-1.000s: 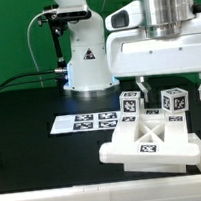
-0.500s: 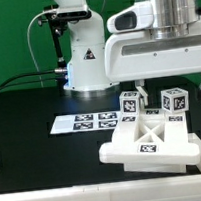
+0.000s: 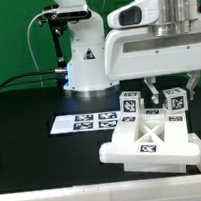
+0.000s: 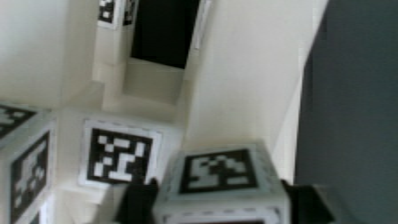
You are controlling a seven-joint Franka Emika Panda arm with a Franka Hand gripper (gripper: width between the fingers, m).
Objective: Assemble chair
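Exterior view: end effector point(image 3: 169, 85) is still closing from spread wide around the chair's point(image 3: 151, 143) right tagged cube post point(image 3: 175, 101), so that grab isn't done yet.

White blocky plastic chair parts point(image 4: 196, 90) fill the wrist view. A tagged white cube end point(image 4: 217, 172) sits between the pincer's point(image 4: 217, 195) dark fingertips point(image 4: 295, 195), beside another tagged block point(image 4: 118, 155).

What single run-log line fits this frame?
phase: grasping | end effector: closing around tagged cube | chair assembly: on table, partly built | marker board: flat behind it
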